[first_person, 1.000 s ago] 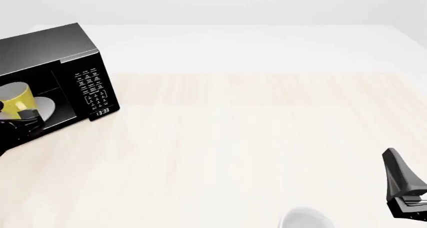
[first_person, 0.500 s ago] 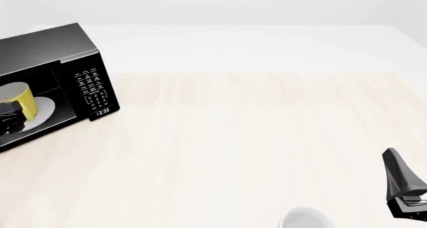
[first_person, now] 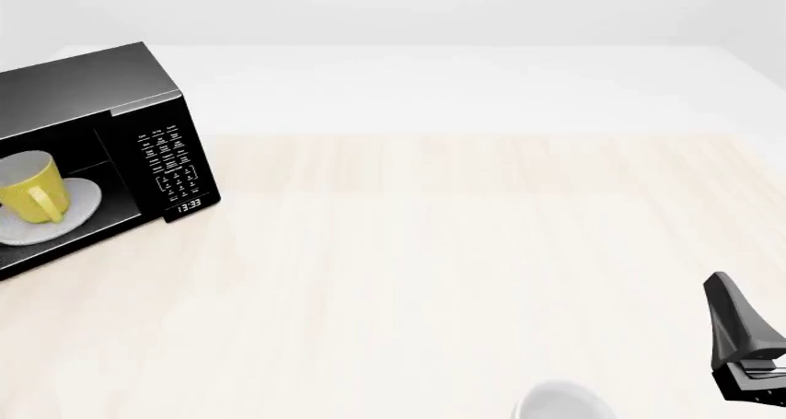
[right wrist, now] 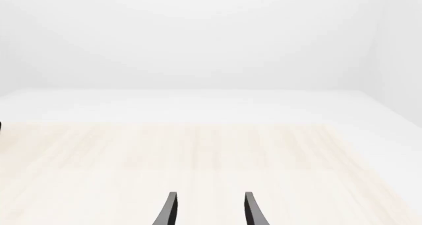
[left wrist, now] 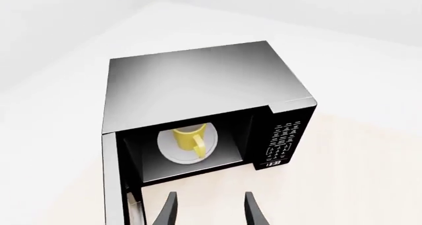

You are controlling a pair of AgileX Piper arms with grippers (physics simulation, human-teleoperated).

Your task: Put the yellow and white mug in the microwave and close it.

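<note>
The black microwave [first_person: 92,97] stands at the table's far left with its door [left wrist: 113,185] swung open. The yellow and white mug [first_person: 31,191] stands upright on the white turntable plate [first_person: 80,203] inside it. In the left wrist view the mug [left wrist: 191,138] sits on the plate [left wrist: 170,151] in the cavity, handle toward the opening. My left gripper [left wrist: 209,212] is open and empty, outside and in front of the opening; it is out of the front view. My right gripper [first_person: 724,295] hangs at the near right, and its wrist view shows it [right wrist: 209,212] open and empty.
The keypad and clock display [first_person: 172,166] are on the microwave's right front. A plain white rounded object [first_person: 562,405] pokes in at the front edge, left of the right gripper. The pale wooden table [first_person: 467,253] spreads between the microwave and the right arm.
My left gripper has let go of the mug and drawn back out of the microwave, leaving the front view. The mug now stands alone on the plate. The right arm has not moved.
</note>
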